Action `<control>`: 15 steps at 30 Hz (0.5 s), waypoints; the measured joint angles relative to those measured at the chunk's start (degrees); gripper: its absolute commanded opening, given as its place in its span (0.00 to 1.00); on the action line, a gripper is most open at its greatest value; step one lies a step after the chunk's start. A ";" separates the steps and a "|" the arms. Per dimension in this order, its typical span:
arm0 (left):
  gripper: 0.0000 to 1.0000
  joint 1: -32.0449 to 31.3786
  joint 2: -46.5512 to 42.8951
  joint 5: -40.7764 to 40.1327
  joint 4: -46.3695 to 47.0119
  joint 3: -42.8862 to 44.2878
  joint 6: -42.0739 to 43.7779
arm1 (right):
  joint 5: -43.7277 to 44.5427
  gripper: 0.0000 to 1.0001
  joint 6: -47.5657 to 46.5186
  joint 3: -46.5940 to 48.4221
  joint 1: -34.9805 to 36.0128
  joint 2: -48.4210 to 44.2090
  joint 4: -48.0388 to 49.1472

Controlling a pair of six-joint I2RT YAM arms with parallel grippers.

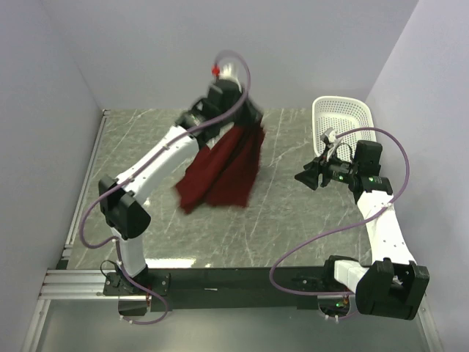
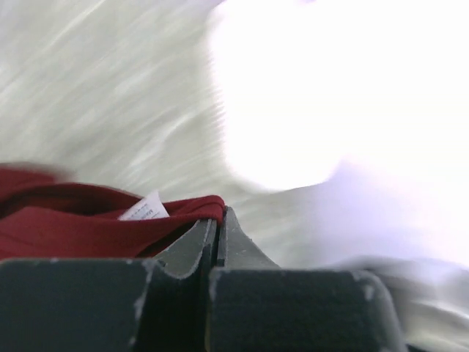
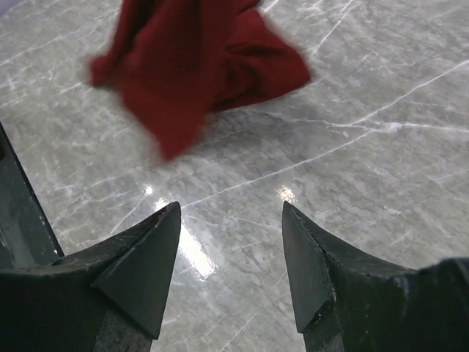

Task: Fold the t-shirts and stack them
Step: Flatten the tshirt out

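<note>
So the right hand (image 3: 231, 220) hangs open over the counter's (image 1: 293, 220) right side, holding nothing. The left hand (image 2: 220, 220) is pinched tight on the maroon t-shirt (image 1: 223, 165), which dangles over the counter's middle. A white basket (image 1: 341, 117) sits at the far right corner.

Blurry t-shirt (image 3: 183, 73), top off-frame

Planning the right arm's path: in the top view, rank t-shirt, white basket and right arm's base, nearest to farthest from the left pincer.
1. T-shirt, hanging from the left pincer itself.
2. White basket, far right.
3. Right arm's base, near right corner.
</note>
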 measured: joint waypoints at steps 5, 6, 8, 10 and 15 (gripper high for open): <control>0.01 -0.02 -1.07 8.96 3.85 25.24 1.14 | -0.28 0.64 0.02 0.00 -1.46 -0.50 0.09; 0.01 -0.04 -2.51 10.27 5.01 27.43 1.09 | -0.39 0.64 0.02 0.02 -1.88 -0.63 0.11; 0.01 -0.11 -6.62 11.93 6.47 27.96 1.09 | -0.59 0.64 0.00 0.00 -2.73 -0.94 0.22; 0.00 -0.13 -12.83 12.09 8.52 24.39 1.29 | -0.90 0.64 -0.02 0.00 -3.61 -1.16 0.22; 0.00 1.25 -32.50 10.49 11.43 1.40 2.60 | -1.29 0.64 -0.48 0.00 -6.32 -1.73 0.11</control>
